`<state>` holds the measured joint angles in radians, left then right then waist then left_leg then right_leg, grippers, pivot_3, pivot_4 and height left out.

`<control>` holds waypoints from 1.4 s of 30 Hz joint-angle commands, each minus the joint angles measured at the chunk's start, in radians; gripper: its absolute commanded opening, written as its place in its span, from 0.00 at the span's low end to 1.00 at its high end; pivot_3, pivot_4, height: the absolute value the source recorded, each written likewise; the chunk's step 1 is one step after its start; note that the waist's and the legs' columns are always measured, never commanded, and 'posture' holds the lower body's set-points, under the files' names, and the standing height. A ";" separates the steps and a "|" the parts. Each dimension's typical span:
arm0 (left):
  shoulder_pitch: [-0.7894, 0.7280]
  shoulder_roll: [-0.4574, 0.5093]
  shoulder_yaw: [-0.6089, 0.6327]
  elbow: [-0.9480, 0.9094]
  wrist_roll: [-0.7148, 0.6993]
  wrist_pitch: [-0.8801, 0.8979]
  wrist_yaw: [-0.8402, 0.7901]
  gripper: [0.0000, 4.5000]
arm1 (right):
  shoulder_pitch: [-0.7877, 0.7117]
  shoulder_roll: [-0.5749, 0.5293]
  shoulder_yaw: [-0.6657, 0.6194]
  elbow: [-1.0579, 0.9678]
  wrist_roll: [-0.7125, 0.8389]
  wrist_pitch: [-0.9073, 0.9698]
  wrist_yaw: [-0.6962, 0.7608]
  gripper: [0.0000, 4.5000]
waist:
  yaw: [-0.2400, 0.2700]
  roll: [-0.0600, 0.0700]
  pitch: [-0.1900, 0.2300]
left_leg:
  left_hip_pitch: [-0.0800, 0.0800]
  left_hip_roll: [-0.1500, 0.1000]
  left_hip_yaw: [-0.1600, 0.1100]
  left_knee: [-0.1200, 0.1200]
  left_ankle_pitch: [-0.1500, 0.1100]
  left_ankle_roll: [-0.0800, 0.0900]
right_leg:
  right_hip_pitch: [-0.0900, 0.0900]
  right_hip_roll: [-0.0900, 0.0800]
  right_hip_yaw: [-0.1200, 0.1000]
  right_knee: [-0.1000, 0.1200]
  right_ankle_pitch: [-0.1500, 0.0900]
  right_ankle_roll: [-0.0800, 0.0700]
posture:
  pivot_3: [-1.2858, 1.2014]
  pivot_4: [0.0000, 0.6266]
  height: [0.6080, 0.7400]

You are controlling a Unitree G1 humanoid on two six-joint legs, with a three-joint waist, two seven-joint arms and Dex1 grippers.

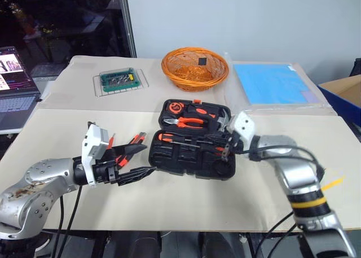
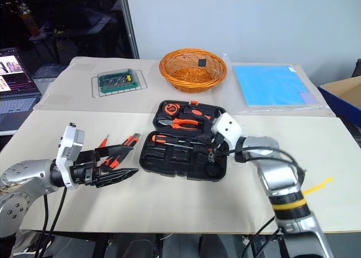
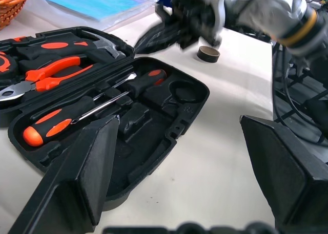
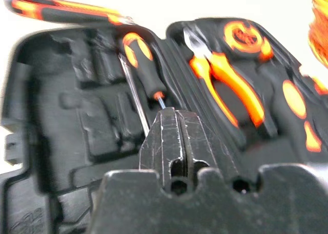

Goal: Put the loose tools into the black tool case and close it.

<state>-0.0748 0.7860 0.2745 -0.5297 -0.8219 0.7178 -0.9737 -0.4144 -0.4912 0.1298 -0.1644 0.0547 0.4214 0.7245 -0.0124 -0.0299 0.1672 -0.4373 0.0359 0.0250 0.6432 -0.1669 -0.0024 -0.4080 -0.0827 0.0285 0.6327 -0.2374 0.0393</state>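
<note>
Left gripper [image 1: 132, 162] reaching in from the lower left of the head view, roughly level, fingers spread wide and empty, tips just short of the black tool case [image 1: 192, 165]. Right gripper [image 1: 223, 145] angled in from the lower right over the case's right end, jaws pressed together with nothing between them. Case lying open at centre frame, two orange-and-black screwdrivers [image 3: 97, 103] seated in its slots. More loose tools [image 2: 121, 148] left of the case, partly hidden behind the left fingers. Small tape roll [image 3: 208, 54] on the table beyond the case.
</note>
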 commanded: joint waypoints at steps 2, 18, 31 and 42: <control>-0.013 0.012 -0.009 0.009 0.011 -0.033 -0.008 0.90 | 0.079 0.017 0.145 0.012 -0.220 -0.056 -0.172 0.01 | -0.001 0.000 0.000 | 0.000 0.000 0.000 0.000 0.000 0.000 | 0.000 0.000 0.000 0.000 0.000 0.000 | 0.52 0.24 1.00; 0.080 -0.054 0.027 0.086 0.199 -0.170 0.159 0.90 | 0.083 0.012 -0.064 -0.018 0.068 -0.262 -0.069 0.01 | 0.000 -0.009 -0.007 | 0.008 0.002 0.005 -0.002 -0.001 -0.001 | 0.004 0.000 0.005 -0.001 -0.003 -0.007 | 0.52 0.24 1.00; -0.023 -0.016 0.034 0.209 0.205 0.007 0.277 0.90 | 0.360 -0.273 -0.411 -0.477 0.625 0.082 0.180 0.87 | 0.010 -0.007 -0.006 | 0.007 0.010 0.008 -0.002 -0.002 -0.002 | 0.002 0.006 0.005 -0.003 -0.005 -0.007 | 0.52 0.24 1.00; -0.222 0.034 -0.023 0.427 0.324 0.226 0.442 0.90 | 0.389 -0.294 -0.418 -0.571 0.683 0.089 0.130 0.99 | 0.007 -0.009 -0.005 | 0.007 0.011 0.011 -0.002 -0.003 -0.002 | 0.001 0.006 0.006 -0.004 -0.005 -0.005 | 0.52 0.24 1.00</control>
<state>-0.2776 0.7974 0.2560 -0.1005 -0.5211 0.9305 -0.5460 -0.0111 -0.7911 -0.2887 -0.7139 0.7457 0.5287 0.8737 -0.0050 -0.0385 0.1625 -0.4299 0.0474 0.0364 0.6408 -0.1696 -0.0049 -0.4077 -0.0767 0.0352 0.6290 -0.2426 0.0342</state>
